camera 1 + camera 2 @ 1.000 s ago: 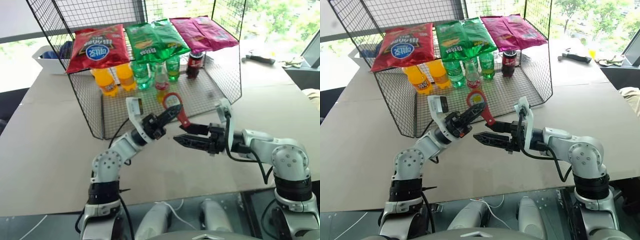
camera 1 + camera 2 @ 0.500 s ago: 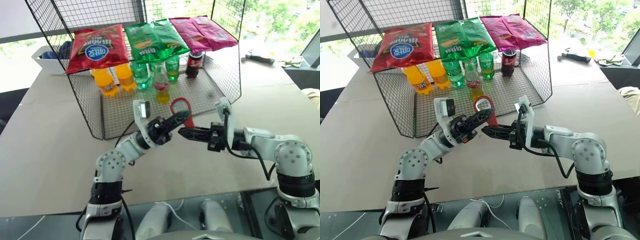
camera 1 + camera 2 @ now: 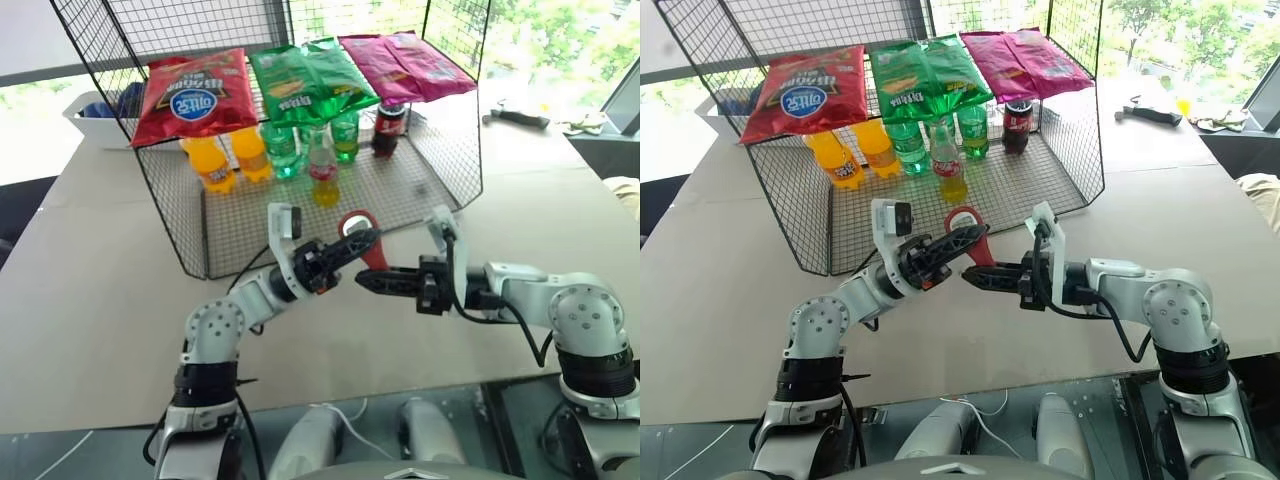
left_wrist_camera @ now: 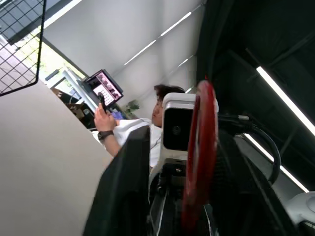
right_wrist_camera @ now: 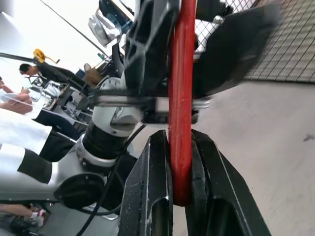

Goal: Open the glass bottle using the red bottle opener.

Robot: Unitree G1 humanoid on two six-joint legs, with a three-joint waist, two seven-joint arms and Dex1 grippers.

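The red bottle opener [image 3: 359, 226] hangs in the air between my two hands, loop head up. My right gripper [image 5: 181, 140] is shut on its slim handle [image 5: 181, 162], coming in from the right [image 3: 362, 280]. My left gripper [image 3: 362, 243] is open, and its two fingers [image 4: 129, 187] straddle the opener's head [image 4: 201, 152] with a gap showing on one side. The glass bottle [image 3: 323, 171], with yellow drink and a red label band, stands upright in the wire cage behind the grippers, apart from them.
The wire cage [image 3: 190, 215] holds orange soda bottles [image 3: 212, 162], green bottles [image 3: 283, 148] and a dark cola bottle [image 3: 389, 127], with snack bags [image 3: 196, 92] on top. A dark tool [image 3: 516, 118] lies far right. A person with a phone [image 4: 106, 115] sits nearby.
The right gripper closed on the opener's handle, then the left gripper opened its fingers around the head. Both hands stayed at about the same height.
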